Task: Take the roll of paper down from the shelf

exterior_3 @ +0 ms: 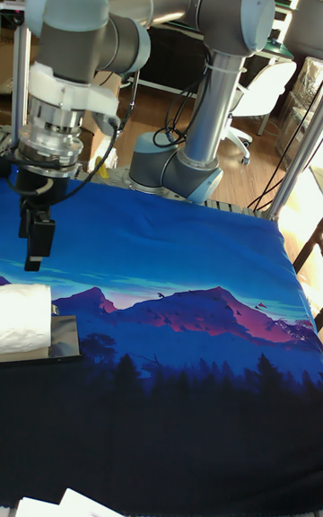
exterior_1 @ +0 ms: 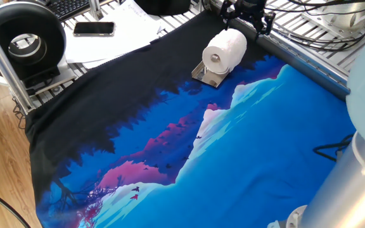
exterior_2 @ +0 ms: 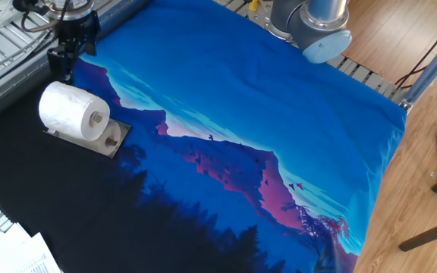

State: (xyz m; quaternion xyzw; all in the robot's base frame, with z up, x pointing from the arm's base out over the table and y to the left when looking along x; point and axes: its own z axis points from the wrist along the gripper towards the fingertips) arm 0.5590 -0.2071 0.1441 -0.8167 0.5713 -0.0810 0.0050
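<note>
The black two-finger gripper (exterior_1: 248, 14) hangs off the grey UR5 arm (exterior_3: 135, 14) at the far edge of the cloth, just behind the roll and clear of it. In the tall fixed view one dark finger (exterior_3: 36, 243) points straight down above and behind the roll, holding nothing. In one fixed view two black fingers appear spread with a gap between them, so the jaws look parted and empty; in the other fixed view the gripper (exterior_2: 65, 57) is too small and dark to judge.

The soft white toilet paper roll with a small hollow core (exterior_1: 224, 51) lies on its side on the small silvery bracket-like shelf with a flat base (exterior_1: 209, 76). In the other fixed view the roll (exterior_2: 73, 113) rests on the shelf's grey base plate (exterior_2: 117, 142), its core facing the camera. The shelf stands on the cloth printed with blue and purple mountains and black trees (exterior_1: 233, 152), which covers the table. Left of the cloth sit a big black spool (exterior_1: 21, 39), a dark phone (exterior_1: 94, 28) and white paper sheets (exterior_1: 128, 25).
</note>
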